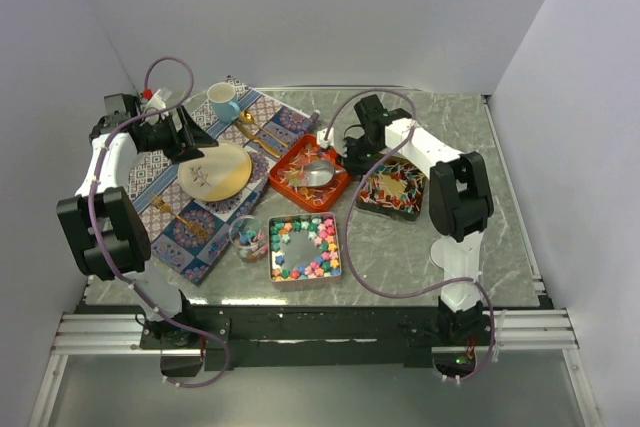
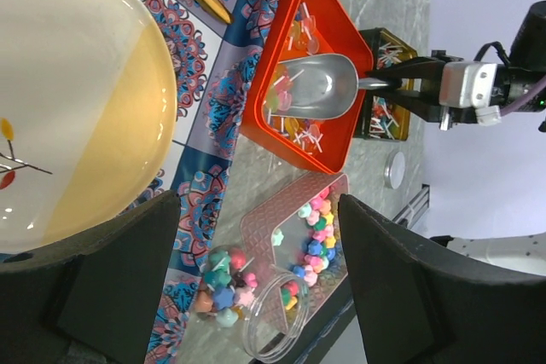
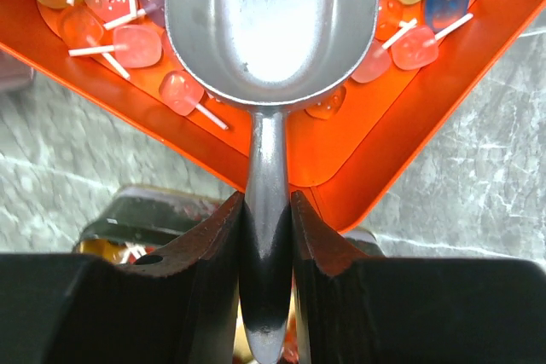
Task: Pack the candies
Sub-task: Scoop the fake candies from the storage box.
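You have three lots of candies: pastel star candies (image 1: 325, 247) in pink, green, blue and yellow, lying loose in a ring around the bare middle of the rectangular tin (image 1: 298, 243) near the front, with a small heap more (image 1: 252, 240) in the clear cup (image 1: 240, 230) just to its left. Behind these you will find translucent stick sweets (image 3: 136, 44), pink, orange and blue on white sticks, scattered flat over the floor of the orange tray (image 1: 283, 187). To the right, small red, yellow and dark sweets on white sticks lie jumbled in the dark tin (image 1: 422, 192).
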`<act>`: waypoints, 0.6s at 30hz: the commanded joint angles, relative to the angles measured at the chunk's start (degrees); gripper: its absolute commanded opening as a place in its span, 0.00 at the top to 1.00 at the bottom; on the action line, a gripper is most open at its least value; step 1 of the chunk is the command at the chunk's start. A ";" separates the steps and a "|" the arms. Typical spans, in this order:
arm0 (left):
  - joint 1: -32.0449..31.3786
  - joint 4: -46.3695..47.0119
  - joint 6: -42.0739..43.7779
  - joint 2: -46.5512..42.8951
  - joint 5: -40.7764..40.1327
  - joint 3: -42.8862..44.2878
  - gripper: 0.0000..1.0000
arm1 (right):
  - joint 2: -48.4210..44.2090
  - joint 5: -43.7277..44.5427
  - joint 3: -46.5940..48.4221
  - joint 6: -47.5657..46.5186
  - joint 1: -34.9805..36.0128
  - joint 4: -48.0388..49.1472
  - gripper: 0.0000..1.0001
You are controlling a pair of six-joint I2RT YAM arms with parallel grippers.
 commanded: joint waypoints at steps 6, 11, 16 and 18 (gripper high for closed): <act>-0.08 -1.33 4.25 1.97 -0.28 3.16 0.20 | -4.70 -7.60 -8.44 6.07 -2.96 7.78 1.00; -0.52 -0.80 4.43 2.68 -0.28 3.59 0.20 | -7.59 -8.57 -10.19 6.70 -5.60 8.75 1.00; -1.22 -1.15 5.13 1.63 -1.33 3.69 0.19 | -11.11 -10.41 -15.11 7.92 -7.10 12.16 1.00; -1.40 -1.42 5.48 1.10 -1.51 2.99 0.19 | -13.13 -11.20 -18.26 8.88 -7.10 14.70 1.00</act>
